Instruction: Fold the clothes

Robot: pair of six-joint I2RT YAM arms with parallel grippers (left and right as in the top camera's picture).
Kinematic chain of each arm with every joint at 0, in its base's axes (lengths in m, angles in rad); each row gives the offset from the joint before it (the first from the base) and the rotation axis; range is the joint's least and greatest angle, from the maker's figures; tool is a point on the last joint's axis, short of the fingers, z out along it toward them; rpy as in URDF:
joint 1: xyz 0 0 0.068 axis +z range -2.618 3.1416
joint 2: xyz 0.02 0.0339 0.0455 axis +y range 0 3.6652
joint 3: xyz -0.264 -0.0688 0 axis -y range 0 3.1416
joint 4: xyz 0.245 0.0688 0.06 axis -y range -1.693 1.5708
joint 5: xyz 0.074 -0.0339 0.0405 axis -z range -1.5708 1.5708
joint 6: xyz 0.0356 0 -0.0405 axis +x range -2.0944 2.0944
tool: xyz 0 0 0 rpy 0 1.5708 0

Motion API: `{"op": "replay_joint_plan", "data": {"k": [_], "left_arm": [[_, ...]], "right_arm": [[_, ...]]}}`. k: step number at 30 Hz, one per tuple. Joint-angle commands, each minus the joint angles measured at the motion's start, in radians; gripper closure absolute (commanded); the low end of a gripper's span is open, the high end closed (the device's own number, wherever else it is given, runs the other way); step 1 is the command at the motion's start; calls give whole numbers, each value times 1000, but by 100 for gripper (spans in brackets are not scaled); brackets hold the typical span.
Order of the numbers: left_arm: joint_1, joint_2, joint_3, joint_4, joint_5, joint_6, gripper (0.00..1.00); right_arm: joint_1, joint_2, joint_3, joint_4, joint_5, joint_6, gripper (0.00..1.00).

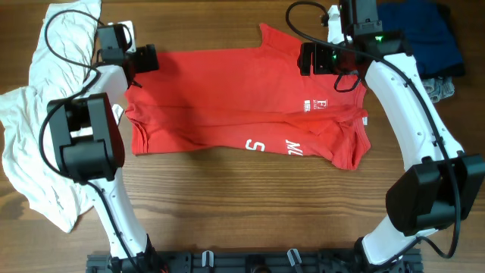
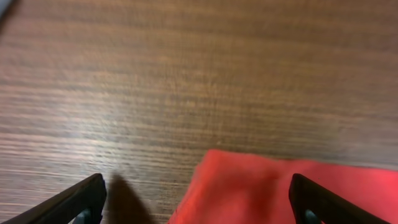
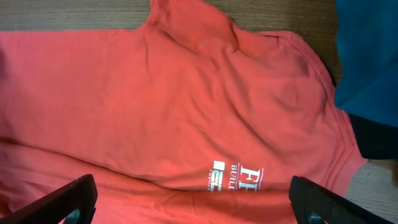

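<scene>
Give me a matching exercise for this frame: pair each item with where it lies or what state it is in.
Items:
1. red T-shirt
2. white shirt
3. dark blue garment
4. left gripper

Place or state:
A. crumpled at the left side of the table
B. open, at a corner of the red cloth
C. bunched at the far right corner
D. spread out in the middle, white lettering showing

Pairs: 1-D, 2-A, 3-C, 4-B
</scene>
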Motion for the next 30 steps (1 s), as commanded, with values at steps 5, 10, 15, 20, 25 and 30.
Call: {"op": "replay_joint_plan", "data": {"k": [5,10,15,20,25,30], "left_arm": [[-1,29,21,43,-3,21,48],[-10,29,20,39,-2,21,66],[-10,18,21,29,-5,21,96],[-10,-79,21,-63,-109,-24,96],[-10,-213,21,-185,-109,-77,96],[-11,-310,21,-289,-104,-134,96]], "right_arm": [[1,12,3,13,-2,4,0],[3,12,3,18,-2,9,1],[3,12,3,18,-2,14,2],[3,12,3,25,-2,15,2],[3,12,3,71,-2,24,3],[3,21,3,126,-2,24,6]]}}
